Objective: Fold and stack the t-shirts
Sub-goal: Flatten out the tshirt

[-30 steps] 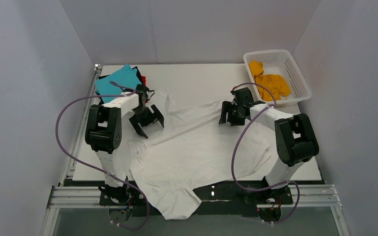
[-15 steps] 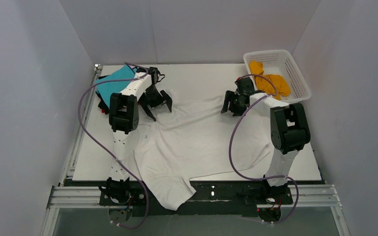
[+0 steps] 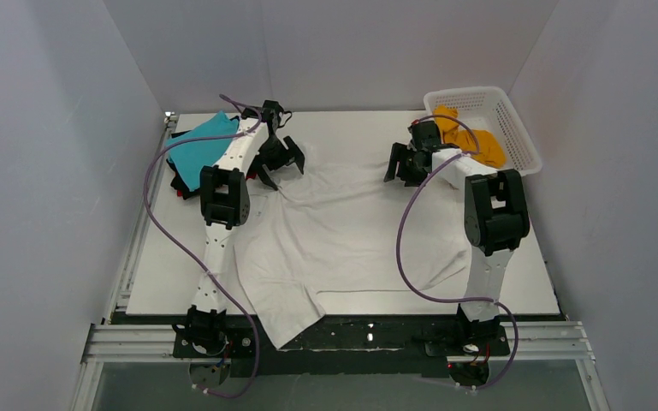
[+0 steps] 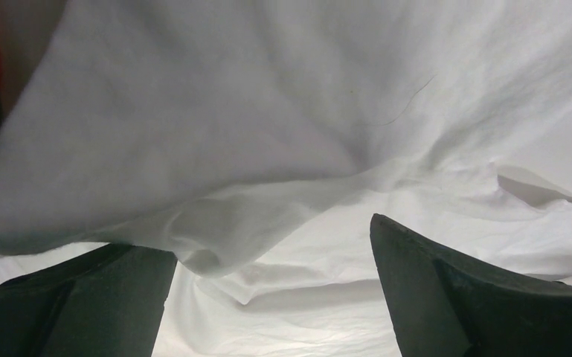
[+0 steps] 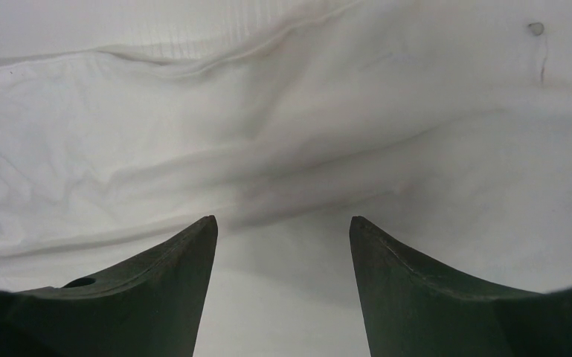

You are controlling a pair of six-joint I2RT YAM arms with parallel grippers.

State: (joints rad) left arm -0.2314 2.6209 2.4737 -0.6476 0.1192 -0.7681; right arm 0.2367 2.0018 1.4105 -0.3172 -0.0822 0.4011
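Observation:
The large white t-shirt (image 3: pixel 342 231) lies spread and wrinkled across the table, one part hanging over the near edge. My left gripper (image 3: pixel 281 163) is open at the shirt's far left corner. In the left wrist view (image 4: pixel 271 245) a cloth fold (image 4: pixel 193 253) droops over the left finger (image 4: pixel 82 297). My right gripper (image 3: pixel 404 167) is open at the shirt's far right edge. In the right wrist view (image 5: pixel 281 219) it hovers low over the white cloth (image 5: pixel 193 134), with nothing between its jaws. A teal shirt (image 3: pixel 197 150) lies on black and red ones (image 3: pixel 180 184) at the far left.
A white lattice basket (image 3: pixel 479 92) at the far right corner holds an orange shirt (image 3: pixel 475 145). White walls enclose the table on three sides. Purple cables loop from both arms. A metal rail (image 3: pixel 342 338) runs along the near edge.
Both arms have reached farther from their bases, toward the back of the table. The white shirt has slid away from the near edge with them, so less of it hangs over.

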